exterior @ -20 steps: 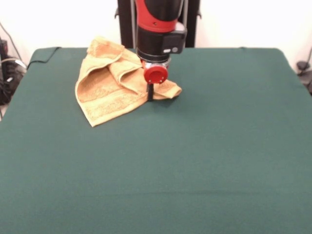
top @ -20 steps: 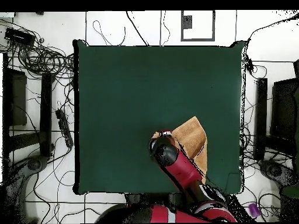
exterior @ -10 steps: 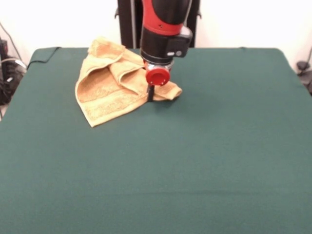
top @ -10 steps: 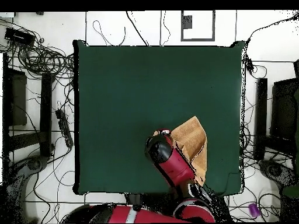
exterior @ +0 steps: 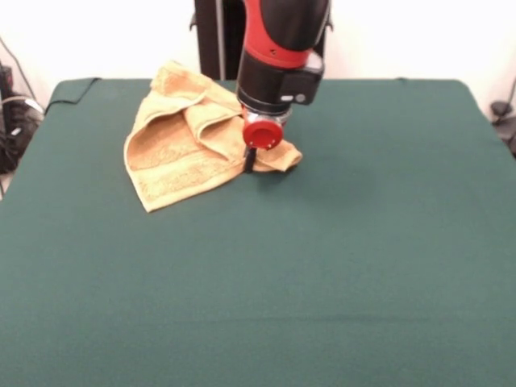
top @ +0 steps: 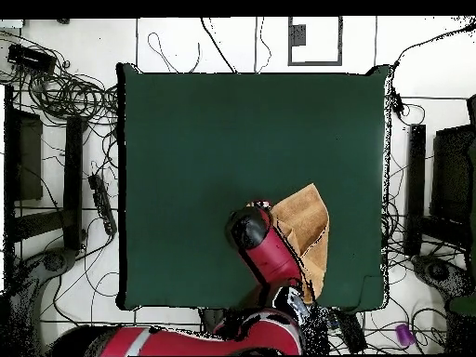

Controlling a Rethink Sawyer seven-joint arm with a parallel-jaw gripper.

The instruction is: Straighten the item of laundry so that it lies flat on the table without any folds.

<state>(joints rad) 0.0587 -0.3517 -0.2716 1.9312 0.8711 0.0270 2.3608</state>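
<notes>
I count one towel (exterior: 181, 137), folded, near the worktop's (exterior: 322, 266) far edge; one worktop; one arm (exterior: 280, 48) carrying one end effector (exterior: 250, 161).

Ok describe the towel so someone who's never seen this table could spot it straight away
Start from the big dark green table and look to its far left part, under the red and black arm. The towel lies there, rumpled and folded over itself, with the gripper down at its right corner. It is the only orange-tan thing on the green cloth.
</notes>
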